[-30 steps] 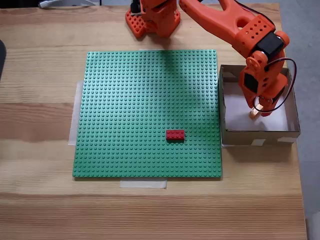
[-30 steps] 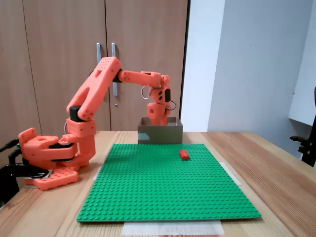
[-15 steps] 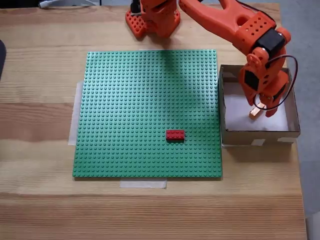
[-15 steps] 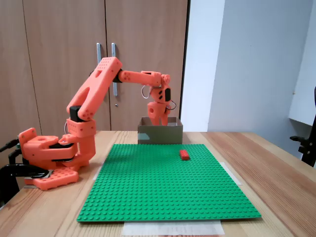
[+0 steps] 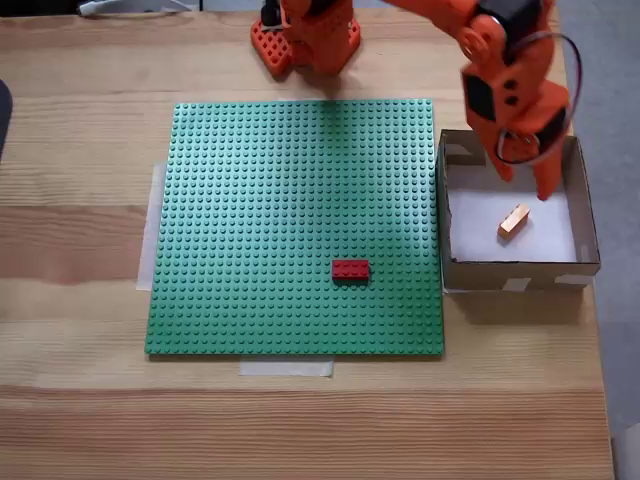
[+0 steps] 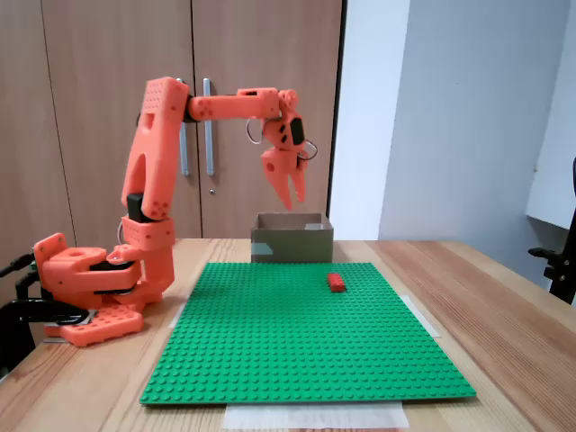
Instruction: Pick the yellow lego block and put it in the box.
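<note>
One pale wooden counter (image 5: pixel 80 150) carries everything, and it appears in both fixed views. On it lies one large square green studded baseplate (image 5: pixel 295 225), with strips of pale tape (image 5: pixel 286 368) along its edges. One orange arm (image 6: pixel 153 135) stands on an orange base (image 6: pixel 85 279) at the counter's far edge as the top-down fixed view shows it. One square, low-walled brown cardboard box (image 5: pixel 520 270) with a white floor sits just beside the baseplate, on its right in the top-down fixed view. One end effector (image 5: pixel 525 180) hangs above the box, empty, its two fingers a narrow gap apart and pointing down; in the side-on fixed view the fingertips hang only just above the box rim (image 6: pixel 291 218). Two small bricks are present. One red rectangular studded brick (image 5: pixel 350 268) rests on the baseplate, in its lower right part in the top-down fixed view. One yellow-orange rectangular brick (image 5: pixel 514 219) lies tilted on the white floor inside the box, apart from the fingers. The top-down fixed view looks into the box; the side-on fixed view meets its brown wall, and it also takes in wooden cabinet doors (image 6: pixel 117 54) behind the arm.
</note>
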You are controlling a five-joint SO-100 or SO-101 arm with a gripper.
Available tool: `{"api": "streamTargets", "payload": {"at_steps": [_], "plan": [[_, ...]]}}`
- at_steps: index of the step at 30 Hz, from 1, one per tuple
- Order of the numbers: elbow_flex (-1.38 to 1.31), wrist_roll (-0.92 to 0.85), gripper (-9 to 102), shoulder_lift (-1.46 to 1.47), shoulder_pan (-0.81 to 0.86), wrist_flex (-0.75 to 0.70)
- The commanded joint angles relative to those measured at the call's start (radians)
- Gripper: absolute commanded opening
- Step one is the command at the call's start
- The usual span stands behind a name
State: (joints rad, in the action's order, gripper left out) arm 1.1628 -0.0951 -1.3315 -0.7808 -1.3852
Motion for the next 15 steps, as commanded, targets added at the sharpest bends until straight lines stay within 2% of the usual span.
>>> {"api": "streamTargets", "payload": {"at_steps": [1,15], "plan": [[0.078,-0.008,19,-0.163,0.035,0.046],[0.394,-0.029,19,-0.568,0.255,0.224]]}}
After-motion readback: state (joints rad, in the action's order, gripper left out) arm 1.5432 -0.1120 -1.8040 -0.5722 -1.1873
